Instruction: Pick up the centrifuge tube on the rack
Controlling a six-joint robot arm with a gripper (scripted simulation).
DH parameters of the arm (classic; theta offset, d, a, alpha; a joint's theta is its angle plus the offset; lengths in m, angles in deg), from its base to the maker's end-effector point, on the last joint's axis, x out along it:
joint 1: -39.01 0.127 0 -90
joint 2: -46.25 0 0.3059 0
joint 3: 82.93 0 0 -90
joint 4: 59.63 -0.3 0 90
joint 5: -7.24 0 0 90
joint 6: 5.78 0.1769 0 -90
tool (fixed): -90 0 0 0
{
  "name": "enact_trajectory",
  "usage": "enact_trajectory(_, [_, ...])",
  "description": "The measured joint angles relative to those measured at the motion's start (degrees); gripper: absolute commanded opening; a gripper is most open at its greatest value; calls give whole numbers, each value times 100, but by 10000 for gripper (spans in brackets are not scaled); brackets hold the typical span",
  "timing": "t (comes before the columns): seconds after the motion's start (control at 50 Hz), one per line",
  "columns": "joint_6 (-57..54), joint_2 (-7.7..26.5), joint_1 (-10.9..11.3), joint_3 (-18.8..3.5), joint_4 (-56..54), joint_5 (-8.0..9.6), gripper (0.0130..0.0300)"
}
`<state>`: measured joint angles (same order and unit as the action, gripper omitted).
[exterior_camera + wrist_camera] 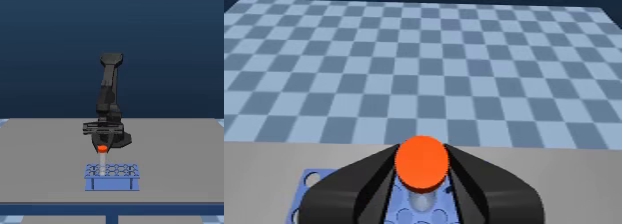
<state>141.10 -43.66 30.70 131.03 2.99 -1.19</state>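
Observation:
The blue rack (112, 176) stands on the grey table in front of the black arm. A pale centrifuge tube (102, 161) with an orange-red cap rises upright above the rack's holes, its lower end still at the rack's top. My gripper (102, 148) is shut on the tube just at the cap. In the wrist view the orange cap of the tube (421, 163) sits between the two black fingers (357, 182), with the rack (426, 207) showing below it.
The grey table (45, 160) spreads around the rack. A blue checkered floor (419, 65) lies beyond the table's edge in the wrist view.

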Motion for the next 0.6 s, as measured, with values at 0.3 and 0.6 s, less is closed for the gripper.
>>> enact_trajectory(0.3, [1373, -104, 0, -91, 1363, 88, 130])
enact_trajectory(0.6, [2748, -193, 0, -177, 2727, 121, 130])
